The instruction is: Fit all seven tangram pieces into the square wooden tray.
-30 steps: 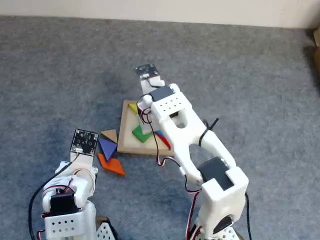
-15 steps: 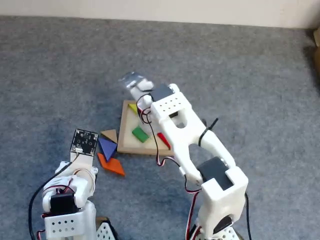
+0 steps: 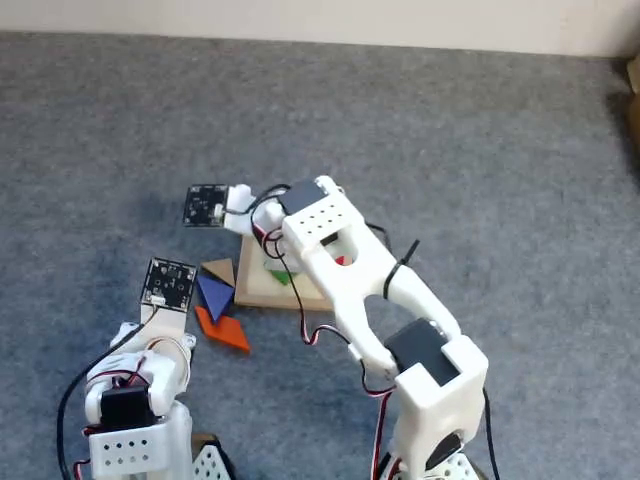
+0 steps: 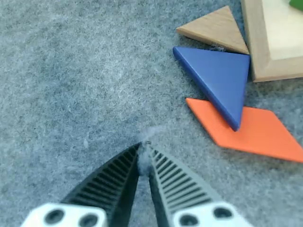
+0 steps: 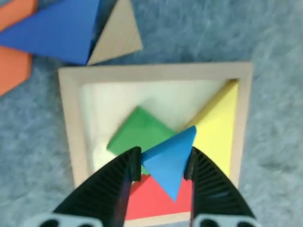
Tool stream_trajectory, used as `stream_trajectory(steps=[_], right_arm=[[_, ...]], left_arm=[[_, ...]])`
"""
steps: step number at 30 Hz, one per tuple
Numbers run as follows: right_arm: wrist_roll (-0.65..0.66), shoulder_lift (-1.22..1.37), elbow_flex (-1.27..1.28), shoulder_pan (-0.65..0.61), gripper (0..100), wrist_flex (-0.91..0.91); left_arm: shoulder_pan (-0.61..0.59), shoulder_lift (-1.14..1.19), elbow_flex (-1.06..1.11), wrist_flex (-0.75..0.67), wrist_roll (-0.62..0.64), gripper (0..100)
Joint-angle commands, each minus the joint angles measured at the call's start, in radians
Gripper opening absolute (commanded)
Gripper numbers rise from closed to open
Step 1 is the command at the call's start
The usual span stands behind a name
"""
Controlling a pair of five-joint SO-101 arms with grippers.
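Tray (image 5: 156, 71) sits on grey carpet (image 4: 71, 71) with yellow (image 5: 220, 127), green (image 5: 135, 135) and red (image 5: 151, 201) pieces inside, and the right gripper (image 5: 164, 153) pinches a light blue triangle (image 5: 168, 163) over them. Tan triangle (image 4: 215, 30), dark blue triangle (image 4: 218, 78) and orange parallelogram (image 4: 255, 137) lie just outside the tray, dark blue overlapping orange. The left gripper (image 4: 144, 146) is near them, closed up on nothing

We read no text, label, number or sign in any view. Any marking on the dark circuit board (image 3: 168, 283) at lower left of the high view, or on the second board (image 3: 207, 205) left of centre, is too small to read.
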Motion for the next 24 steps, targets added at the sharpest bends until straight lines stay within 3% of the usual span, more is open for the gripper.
stream_trajectory(steps=[1, 6, 15, 20, 24], right_arm=[[0.020, -0.015, -0.058, -0.031, 13.2, -0.056], [0.100, -0.012, -0.058, -0.044, 13.2, -0.082], [0.112, 0.096, -0.065, -0.044, 14.1, -0.082], [0.104, 0.096, -0.067, -0.044, 33.0, -0.074], [0.104, 0.081, -0.067, -0.039, 34.9, -0.073]], left_arm=[[-0.015, -0.005, -0.010, -0.017, -0.003, 1], [-0.015, -0.005, -0.010, -0.017, -0.003, 1], [-0.015, -0.005, -0.008, -0.017, -0.003, 1], [-0.015, -0.005, -0.008, -0.017, -0.003, 1], [-0.015, -0.005, -0.008, -0.017, -0.003, 1]])
